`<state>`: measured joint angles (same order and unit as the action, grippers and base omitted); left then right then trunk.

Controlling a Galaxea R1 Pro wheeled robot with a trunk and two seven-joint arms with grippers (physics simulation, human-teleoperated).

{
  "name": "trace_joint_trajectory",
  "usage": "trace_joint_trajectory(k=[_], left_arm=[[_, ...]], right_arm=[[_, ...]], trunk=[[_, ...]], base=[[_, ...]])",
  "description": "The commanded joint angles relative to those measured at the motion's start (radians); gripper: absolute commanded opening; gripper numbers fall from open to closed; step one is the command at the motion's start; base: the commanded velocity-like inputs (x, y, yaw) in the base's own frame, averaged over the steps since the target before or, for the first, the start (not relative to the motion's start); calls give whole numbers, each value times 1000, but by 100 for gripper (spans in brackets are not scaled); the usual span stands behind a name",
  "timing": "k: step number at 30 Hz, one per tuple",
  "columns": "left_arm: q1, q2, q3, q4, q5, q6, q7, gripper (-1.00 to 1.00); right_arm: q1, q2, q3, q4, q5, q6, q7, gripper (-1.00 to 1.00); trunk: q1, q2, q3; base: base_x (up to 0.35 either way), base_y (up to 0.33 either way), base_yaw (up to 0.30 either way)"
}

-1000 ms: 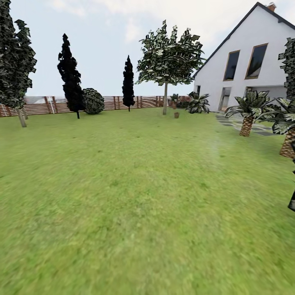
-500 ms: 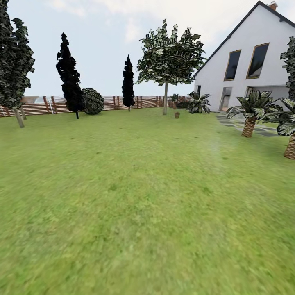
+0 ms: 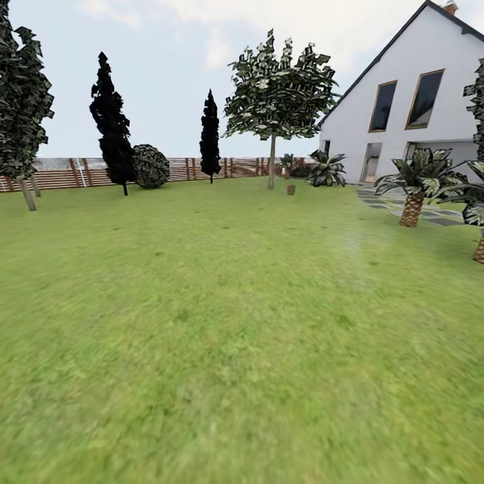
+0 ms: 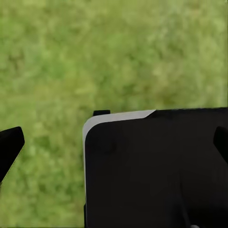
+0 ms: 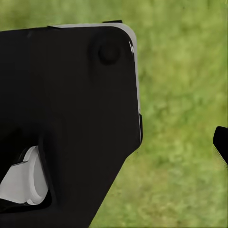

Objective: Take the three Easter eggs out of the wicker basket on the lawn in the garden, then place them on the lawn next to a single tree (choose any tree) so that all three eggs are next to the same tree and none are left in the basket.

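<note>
Garden seen across the lawn; basket far off by a tree.

The lawn is spread over the foreground of the head view. A small brown object, taken for the wicker basket, is set on the grass just beside the pale-trunked tree; eggs are too small to be made out. A slat fence, two dark cypresses and a white house are ranged behind. In the wrist views, dark fingertips are recorded at the frame edges over grass; each claw is spread apart, nothing held.
</note>
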<state>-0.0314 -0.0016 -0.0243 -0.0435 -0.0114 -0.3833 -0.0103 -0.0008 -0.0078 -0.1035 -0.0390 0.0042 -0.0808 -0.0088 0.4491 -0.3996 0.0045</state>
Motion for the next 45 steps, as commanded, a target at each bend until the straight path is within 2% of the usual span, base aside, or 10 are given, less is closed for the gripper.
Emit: trace_joint_trajectory(k=[1, 45], left_arm=[[0, 0, -2, 1, -1, -3, 0, 100], [1, 0, -2, 1, -1, -5, 0, 100]], right_arm=[[0, 0, -7, 1, 0, -4, 0, 100], [-1, 0, -7, 1, 0, -4, 0, 100]], trunk=[[1, 0, 0], [1, 0, 0]], base=[[333, 0, 0], [333, 0, 0]])
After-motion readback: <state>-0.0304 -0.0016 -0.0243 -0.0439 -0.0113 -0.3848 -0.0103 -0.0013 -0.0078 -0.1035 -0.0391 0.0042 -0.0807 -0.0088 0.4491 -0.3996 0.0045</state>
